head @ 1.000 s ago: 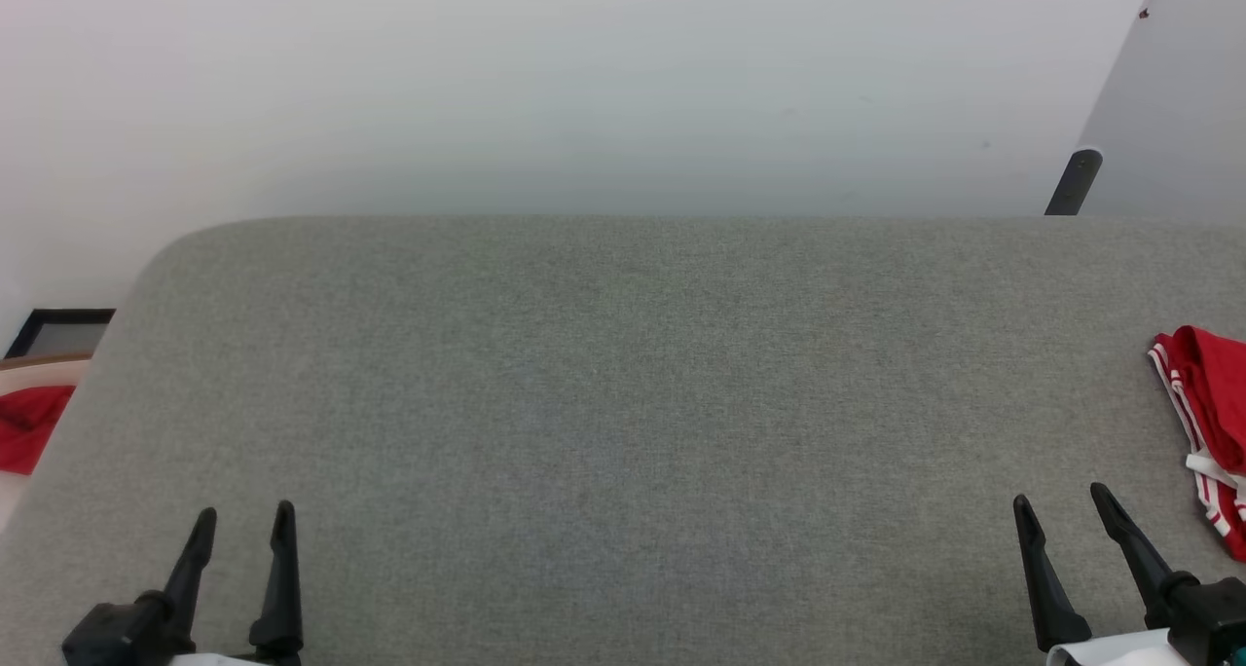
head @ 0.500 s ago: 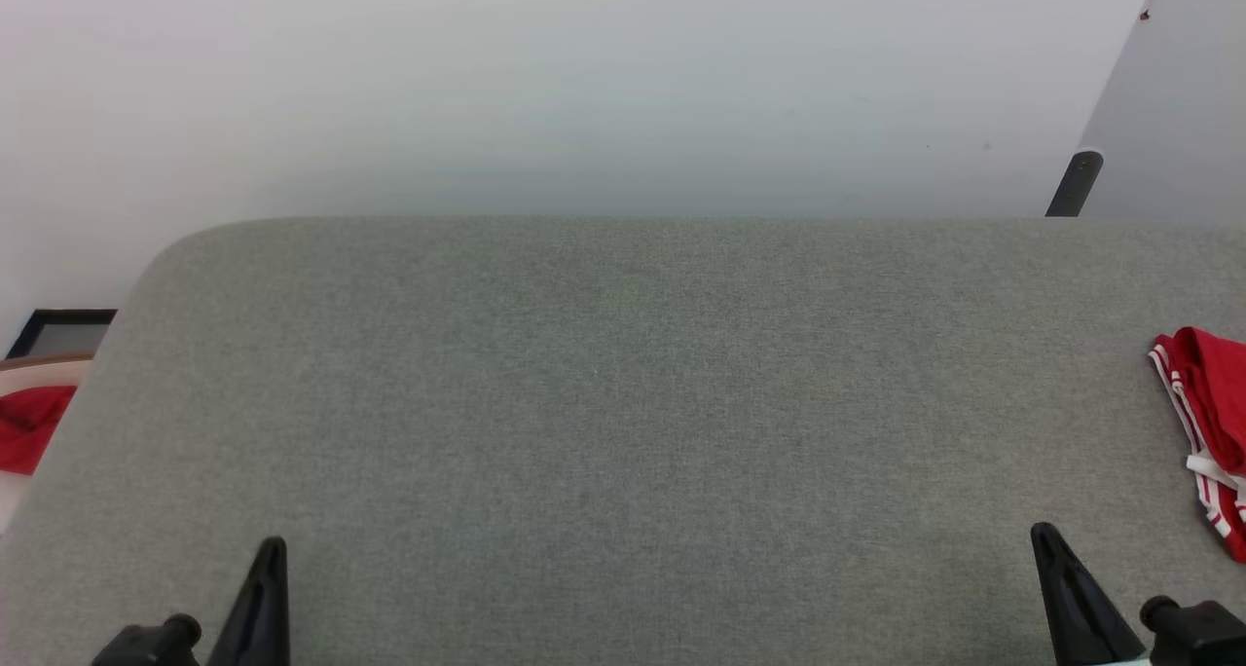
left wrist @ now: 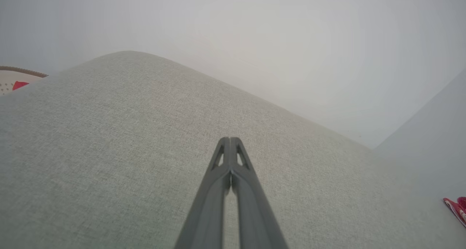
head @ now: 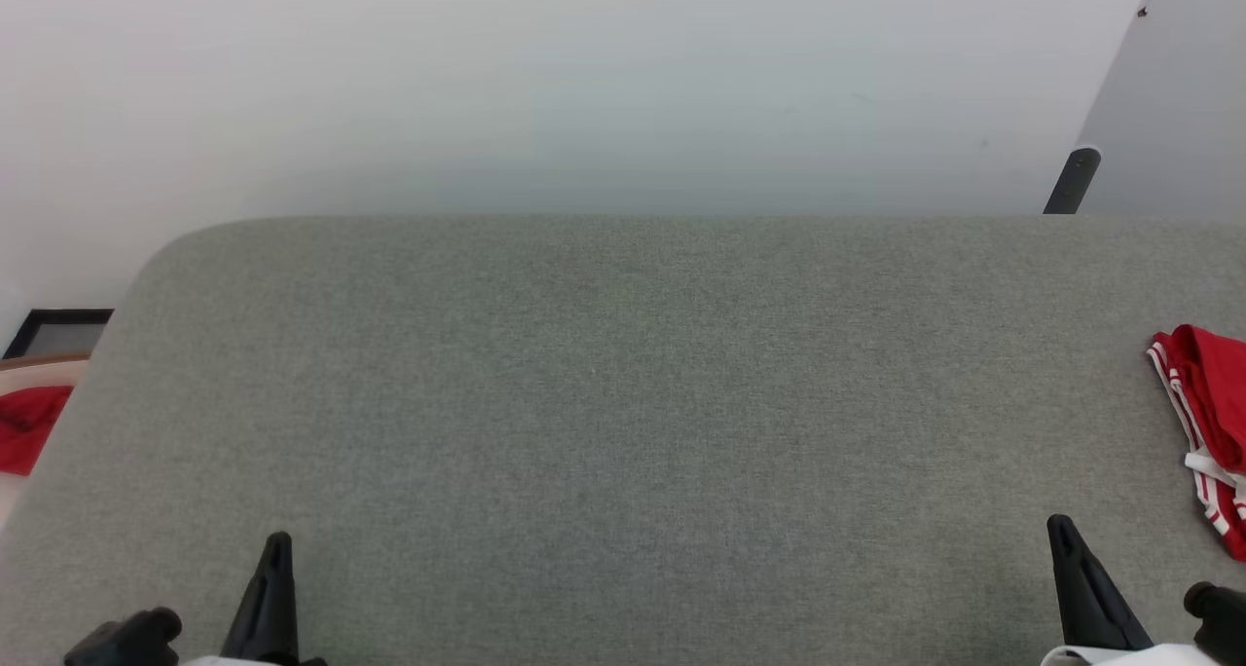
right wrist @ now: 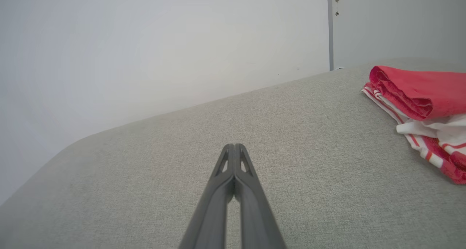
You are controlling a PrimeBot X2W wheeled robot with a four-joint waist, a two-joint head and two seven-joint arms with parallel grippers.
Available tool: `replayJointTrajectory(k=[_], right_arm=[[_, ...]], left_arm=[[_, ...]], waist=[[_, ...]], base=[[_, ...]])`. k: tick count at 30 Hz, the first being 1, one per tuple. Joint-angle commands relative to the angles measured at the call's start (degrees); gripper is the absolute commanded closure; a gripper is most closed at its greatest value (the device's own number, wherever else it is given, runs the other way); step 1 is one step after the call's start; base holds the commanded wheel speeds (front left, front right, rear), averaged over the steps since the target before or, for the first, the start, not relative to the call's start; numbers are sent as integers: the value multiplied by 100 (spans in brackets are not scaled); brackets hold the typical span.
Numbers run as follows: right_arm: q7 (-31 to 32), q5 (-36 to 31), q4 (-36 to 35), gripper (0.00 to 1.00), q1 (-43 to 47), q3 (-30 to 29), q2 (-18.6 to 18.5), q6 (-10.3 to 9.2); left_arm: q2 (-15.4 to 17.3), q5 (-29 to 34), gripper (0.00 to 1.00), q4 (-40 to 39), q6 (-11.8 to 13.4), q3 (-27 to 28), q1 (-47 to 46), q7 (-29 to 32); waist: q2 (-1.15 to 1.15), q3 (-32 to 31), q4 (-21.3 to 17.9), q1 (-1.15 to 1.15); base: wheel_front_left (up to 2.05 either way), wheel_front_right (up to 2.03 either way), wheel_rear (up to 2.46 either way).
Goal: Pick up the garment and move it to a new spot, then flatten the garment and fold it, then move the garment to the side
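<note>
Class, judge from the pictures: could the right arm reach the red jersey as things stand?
Probably yes. The jersey lies on the grey surface off to the right of the right gripper, with nothing between them. Its fingers are shut, so they must open first.

The garment (head: pixel 1207 423) (red, white-striped trim) lies folded at right.

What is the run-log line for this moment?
left gripper: shut, empty | right gripper: shut, empty | garment: folded, on grey surface, robot's right side | both grippers apart from garment
</note>
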Motion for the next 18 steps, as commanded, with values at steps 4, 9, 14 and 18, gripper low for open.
replayJointTrajectory(k=[4, 9, 14, 18], right_arm=[[126, 563, -35, 100, -229, -75, 15, -1], [236, 1027, -4, 100, -296, -111, 50, -2], [318, 1375, 21, 100, -337, -142, 78, -2], [398, 1708, 45, 100, -383, -172, 105, -2]], left_arm=[[-2, -503, 100, -56, 0, 34, -214, 115], [-49, -918, 100, -38, 0, 36, -275, 230], [-86, -1231, 100, -24, 0, 39, -317, 316], [-123, -1531, 100, -9, 0, 41, -362, 401]], waist=[[0, 5, -7, 0], [0, 11, -14, 0], [0, 16, -20, 0], [0, 21, -26, 0]], base=[[0, 0, 0], [0, 0, 0], [0, 0, 0], [0, 0, 0]])
